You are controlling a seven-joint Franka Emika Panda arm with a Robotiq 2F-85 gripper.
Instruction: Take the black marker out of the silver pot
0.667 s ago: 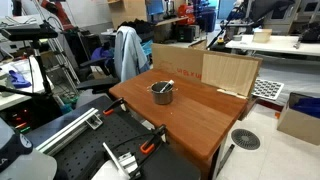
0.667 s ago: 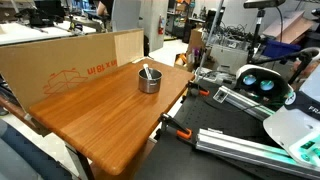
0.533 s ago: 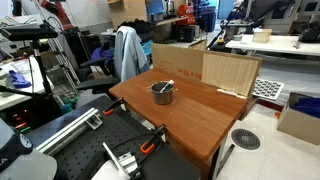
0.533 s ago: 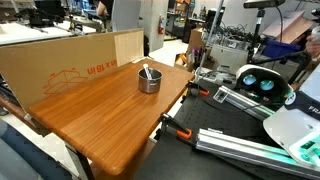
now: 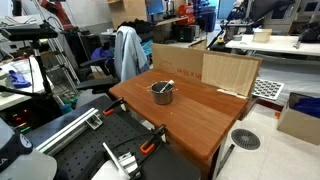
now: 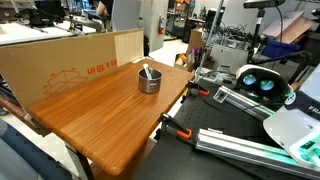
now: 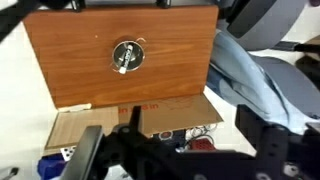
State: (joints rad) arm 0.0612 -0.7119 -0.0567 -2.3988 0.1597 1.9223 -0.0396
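Jacket: a grey jacket (image 5: pixel 128 50) hangs over a chair behind the far left corner of the desk in an exterior view.
Desk: a brown wooden desk (image 5: pixel 195 118) carries 1 pot and a small white piece on its top; both exterior views show it.
Silver pot: the silver pot (image 5: pixel 162 94) stands upright on the desk, about midway between the cardboard and the near edge. Seen from the wrist view it sits near the middle of the board.
Black marker: the black marker (image 7: pixel 123 62) lies inside the silver pot, leaning across it with 1 end against the rim.
Cardboard: a sheet of brown cardboard (image 5: pixel 230 72) stands upright along the far edge of the desk, behind the pot.
Box: a cardboard box (image 5: pixel 300 120) rests on the floor to the right of the desk.
End effector: the end effector (image 7: pixel 180 155) hangs high above the desk, well apart from the pot, its 2 fingers spread wide with nothing between them.
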